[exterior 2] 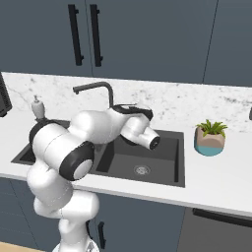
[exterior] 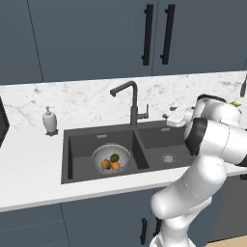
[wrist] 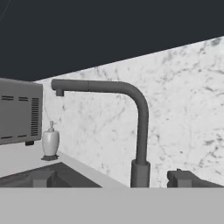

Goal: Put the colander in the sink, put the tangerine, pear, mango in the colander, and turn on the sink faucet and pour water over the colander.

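While fruit sits in the colander [exterior: 111, 159], the hand [exterior: 174, 117] hovers beside the faucet [exterior: 131, 102].
Colander rests in the sink's [exterior: 77, 144] left basin; whether the hand is apart or together cannot be told.

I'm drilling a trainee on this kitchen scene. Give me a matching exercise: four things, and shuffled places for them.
Things:
1. colander
2. tangerine
3. soap dispenser
4. potted plant

Places:
A. on the counter right of the sink
B. inside the colander
C. in the left basin
D. on the counter left of the sink

Pairs: 1-C, 2-B, 3-D, 4-A
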